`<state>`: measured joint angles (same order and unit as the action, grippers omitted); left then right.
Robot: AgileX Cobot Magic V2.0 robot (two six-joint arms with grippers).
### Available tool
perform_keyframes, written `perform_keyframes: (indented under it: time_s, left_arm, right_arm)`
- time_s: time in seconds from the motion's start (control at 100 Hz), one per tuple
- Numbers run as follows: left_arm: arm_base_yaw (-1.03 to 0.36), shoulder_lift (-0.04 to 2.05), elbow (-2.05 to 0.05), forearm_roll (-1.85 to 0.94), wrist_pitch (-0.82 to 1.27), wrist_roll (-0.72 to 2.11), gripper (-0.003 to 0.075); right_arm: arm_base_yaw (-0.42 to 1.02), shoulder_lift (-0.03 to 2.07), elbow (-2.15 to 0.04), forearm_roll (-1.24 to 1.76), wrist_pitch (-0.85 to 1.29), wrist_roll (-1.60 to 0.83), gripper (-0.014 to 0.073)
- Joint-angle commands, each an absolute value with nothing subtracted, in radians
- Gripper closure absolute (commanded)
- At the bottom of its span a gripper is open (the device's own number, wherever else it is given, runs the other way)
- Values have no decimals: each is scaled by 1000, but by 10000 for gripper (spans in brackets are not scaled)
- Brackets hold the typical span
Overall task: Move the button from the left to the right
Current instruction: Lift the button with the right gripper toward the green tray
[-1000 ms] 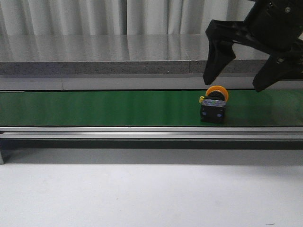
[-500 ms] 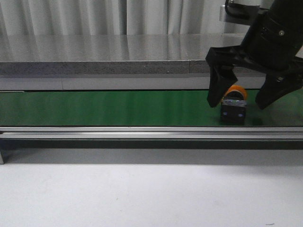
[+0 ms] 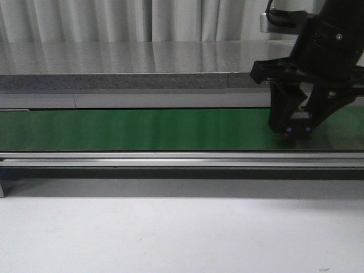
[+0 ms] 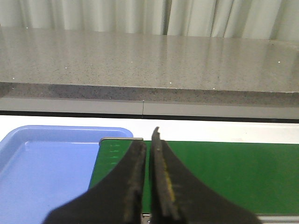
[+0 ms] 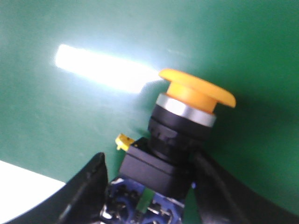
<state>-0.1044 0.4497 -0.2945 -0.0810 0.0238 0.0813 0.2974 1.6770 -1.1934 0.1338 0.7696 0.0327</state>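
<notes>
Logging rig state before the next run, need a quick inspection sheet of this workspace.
Surface: green conveyor belt between metal rails, white table in front, grey stone-look counter behind.
Job's things: the button, orange mushroom cap on a black block, on the belt at the right end, between the right end effector's fingers.
Clutter: nothing seen.
End effectors: right end effector down at the belt, fingers either side of the button's block, apparently touching it; left end effector shut, empty, above the belt's left end.
Cables: one dark cable at the right arm.
Surroundings: blue tray beside the belt's left end; pale curtains behind.
</notes>
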Motion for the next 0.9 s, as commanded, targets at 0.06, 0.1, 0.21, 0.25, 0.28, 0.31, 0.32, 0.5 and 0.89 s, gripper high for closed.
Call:
perform_keyframes:
  time_s: [0.06, 0.1, 0.21, 0.25, 0.28, 0.31, 0.32, 0.5, 0.89]
  left_arm:
    - [-113, 453, -323, -88, -64, 82, 715]
    - [-113, 453, -323, -88, -64, 82, 715]
    - [-113, 453, -323, -88, -64, 82, 715]
    - [-113, 453, -323, -88, -64, 82, 715]
    - [-113, 453, -323, -88, -64, 82, 715]
    - [-113, 453, -323, -88, -64, 82, 715]
    - [-113, 453, -323, -88, -64, 82, 715]
    - [-113, 453, -323, -88, -64, 82, 715]
    - [-113, 453, -323, -88, -64, 82, 715]
  right_arm:
    - [291, 1594, -1313, 8, 829, 30, 425]
    - [284, 1586, -1340, -33, 850, 30, 423]
    - [239, 1567, -1393, -127, 905, 16, 422]
    - [213, 1562, -1405, -148, 922, 0, 422]
    - [192, 1560, -1414, -152, 930, -17, 422]
    - [162, 1557, -1418, -152, 936, -37, 422]
    - [156, 1557, -1419, -152, 938, -47, 422]
    - [-32, 1554, -1419, -150, 938, -144, 422]
    - [-390, 1580, -1418, -134, 822, -200, 422]
